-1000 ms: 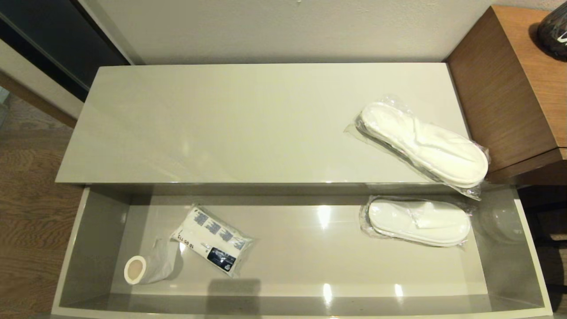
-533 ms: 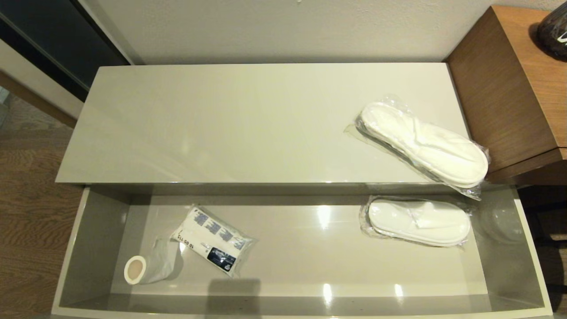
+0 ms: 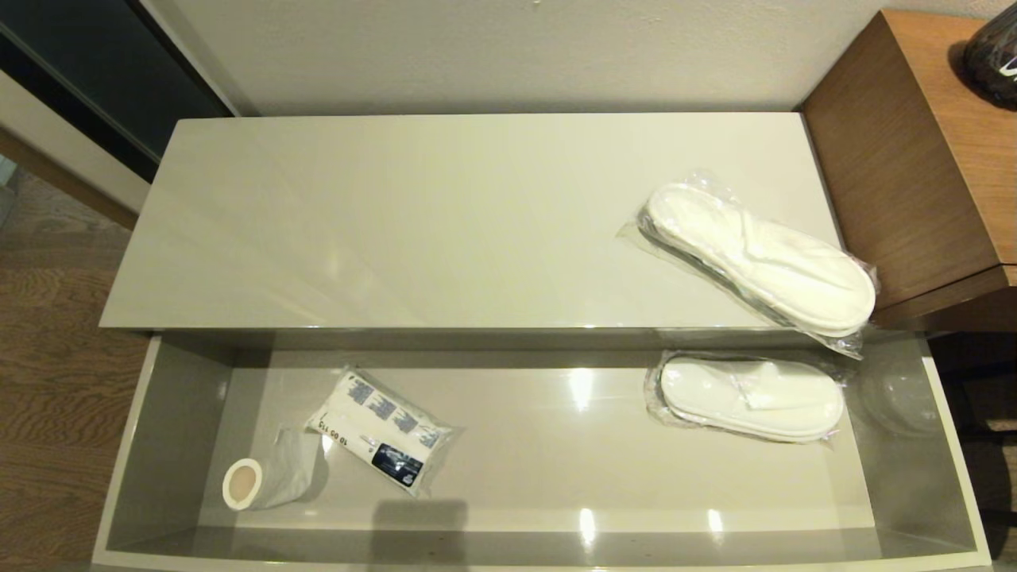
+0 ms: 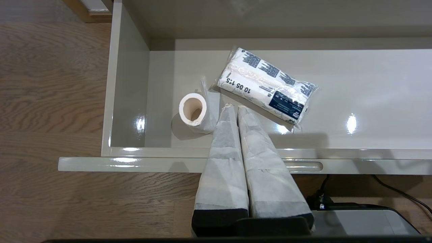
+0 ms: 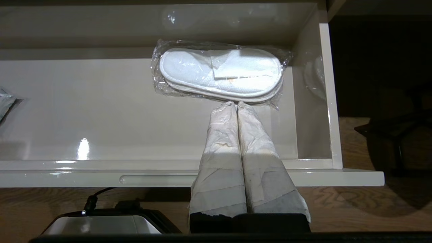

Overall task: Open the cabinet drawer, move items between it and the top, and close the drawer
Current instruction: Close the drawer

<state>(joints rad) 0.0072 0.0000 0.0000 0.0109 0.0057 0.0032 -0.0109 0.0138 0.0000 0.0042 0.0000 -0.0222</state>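
The cabinet drawer point(image 3: 127, 445) point(image 4: 128, 101) point(image 5: 314, 111) stands pulled out below the glossy beige top point(image 3: 397, 222). Inside it, at the left, lie a white wrapped bundle with blue print point(image 3: 381, 433) point(image 4: 266, 86) and a paper roll point(image 3: 262, 477) point(image 4: 194, 109). One pair of bagged white slippers point(image 3: 751, 397) point(image 5: 219, 72) lies in the drawer's right part. Another bagged pair point(image 3: 763, 258) rests on the top's right end, overhanging the front edge. My left gripper point(image 4: 234, 106) hangs shut and empty above the drawer's front, near the roll. My right gripper point(image 5: 235, 103) is shut and empty, just short of the drawer slippers. Neither arm shows in the head view.
A brown wooden unit point(image 3: 914, 159) stands against the cabinet's right end, with a dark object point(image 3: 993, 52) on it. Wood floor point(image 3: 48, 381) lies to the left. The drawer front has recessed slot handles point(image 4: 303, 166) point(image 5: 152, 179). Part of the robot's base and a cable point(image 4: 391, 189) sit below the drawer.
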